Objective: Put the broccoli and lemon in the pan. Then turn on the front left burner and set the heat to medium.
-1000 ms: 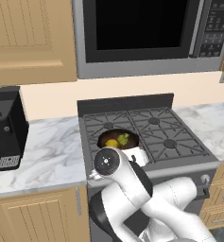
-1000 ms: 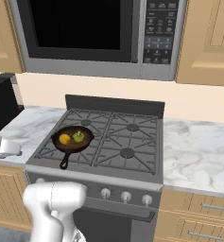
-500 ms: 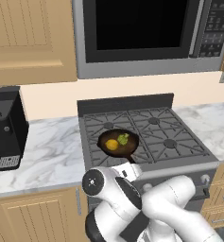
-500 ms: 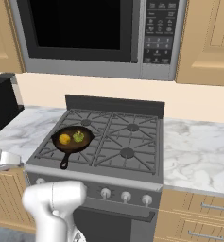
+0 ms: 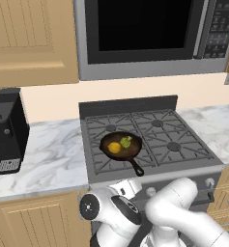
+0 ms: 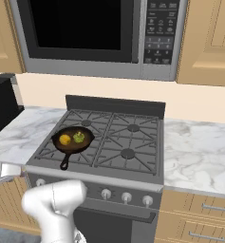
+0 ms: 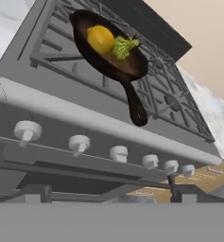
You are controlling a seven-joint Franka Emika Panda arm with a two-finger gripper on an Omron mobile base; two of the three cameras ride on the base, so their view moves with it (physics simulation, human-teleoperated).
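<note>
While the pincer gapes empty below the knobs, pan sits apart.

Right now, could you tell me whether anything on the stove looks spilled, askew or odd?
Nothing stands out. The lemon and broccoli sit inside the pan on the front left burner, nothing spilled.

arm drops lower vs 1 s ago: in left base view its white elbow no longer overlaps the pan and now sits below the stove front edge. in right base view the wrist at left edge sinks below countertop level.
</note>
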